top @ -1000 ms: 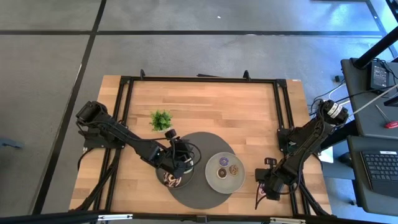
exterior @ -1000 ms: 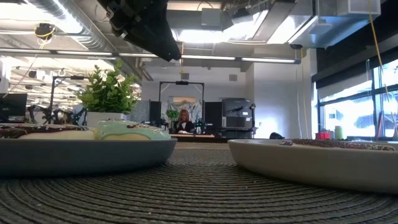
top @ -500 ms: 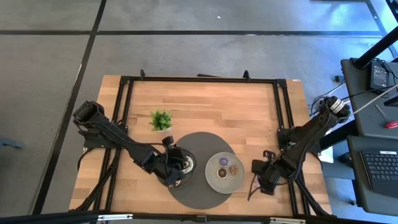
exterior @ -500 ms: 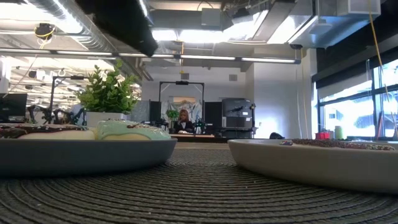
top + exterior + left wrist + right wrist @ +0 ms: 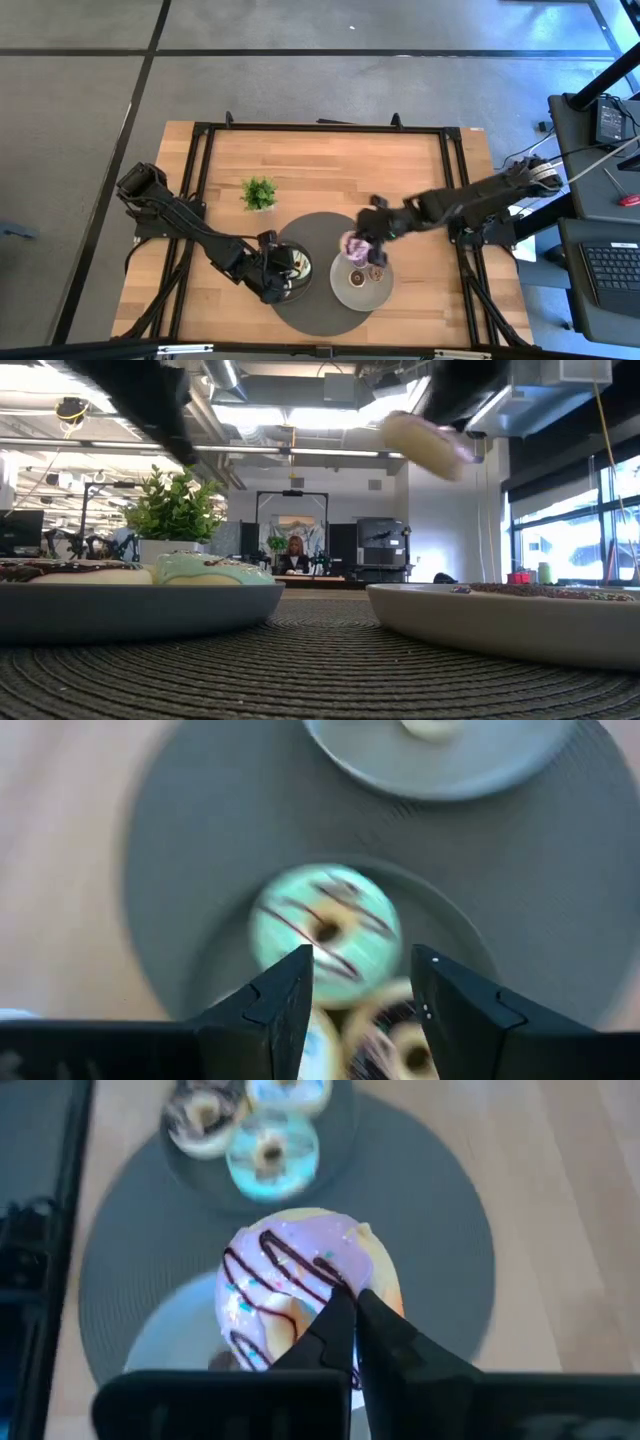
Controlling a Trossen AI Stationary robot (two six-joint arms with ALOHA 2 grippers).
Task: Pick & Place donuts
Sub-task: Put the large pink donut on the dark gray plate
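My right gripper is shut on the pink donut with dark drizzle and holds it in the air over the right grey plate; the donut also shows in the low view. Three tiny donuts lie on that plate. My left gripper is open and empty above the left grey plate, just over the pale green donut. That donut lies flat on the plate beside two others, one white and one dark, which are partly hidden by the fingers. My right gripper pinches the pink donut's ring on one side between its two fingers, which come from above, slanting in from the table's right. The donut is lifted clear of the plate and hangs tilted below the fingers.
Both plates stand on a round dark woven mat near the table's front edge. A small green plant stands behind the left plate. Black frame rails run along the table's sides. Bare wood lies at the far side.
My right gripper has swung from the table's near right corner toward the left and now hangs over the right plate with the pink donut in it. My left gripper has shifted a little toward the near left over the left plate.
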